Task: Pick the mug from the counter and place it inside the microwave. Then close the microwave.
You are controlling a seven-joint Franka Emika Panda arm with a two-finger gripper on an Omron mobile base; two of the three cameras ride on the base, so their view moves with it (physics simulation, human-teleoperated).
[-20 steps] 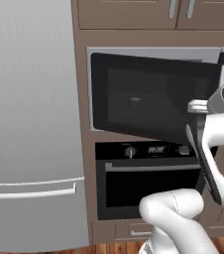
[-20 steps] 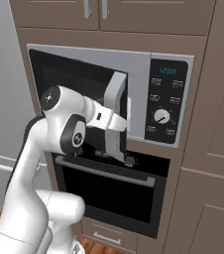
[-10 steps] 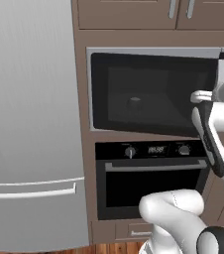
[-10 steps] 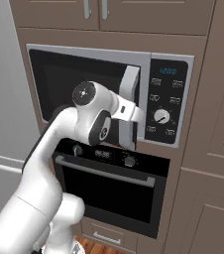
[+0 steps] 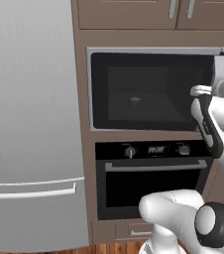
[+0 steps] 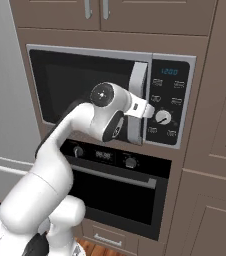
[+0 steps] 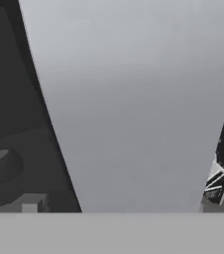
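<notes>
The microwave [image 5: 148,89] is set into the brown cabinet wall, and its dark glass door [image 6: 80,85] is still slightly ajar from the silver frame. Through the glass the mug [image 5: 134,101] shows as a faint pale shape inside. My gripper [image 6: 144,110] is up against the door's big silver handle [image 6: 139,82], at the door's right edge beside the black control panel [image 6: 169,105]. It is open and holds nothing. In the hand view the handle [image 7: 134,109] looms very close, with the mug [image 7: 1,166] dim behind the glass. The counter is out of view.
A black-doored oven [image 5: 153,183] with knobs sits right under the microwave. A tall grey fridge [image 5: 29,124] stands to the left. Brown cabinet doors [image 6: 210,200] run down the right side and across the top.
The microwave door stood ajar a second ago and has swung nearly shut. My hand followed it in towards the handle side.
</notes>
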